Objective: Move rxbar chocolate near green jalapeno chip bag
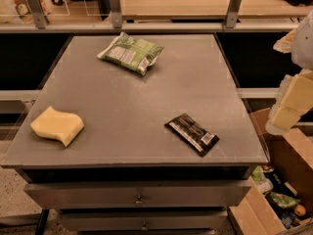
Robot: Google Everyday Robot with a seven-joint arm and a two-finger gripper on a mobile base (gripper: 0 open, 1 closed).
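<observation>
Cam, 1 view only: I look from high at the front of the table [137, 111], tilted down, facing twd its far side. Mid range; whole top plus drawers [139, 192] in frame. The gripper [292, 102] hangs at rt edge, beside table.

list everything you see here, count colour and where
table: 1, grey, centre
chip bag: 1, green with white panel, far middle of table
rxbar: 1, dark brown with white patch, near right of table
sponge: 1, yellow, near left of table
drawers: 2, grey, under table
box: 1, brown cardboard, floor at lower right, mixed items inside
gripper: 1, cream, right edge above box, off the table
</observation>
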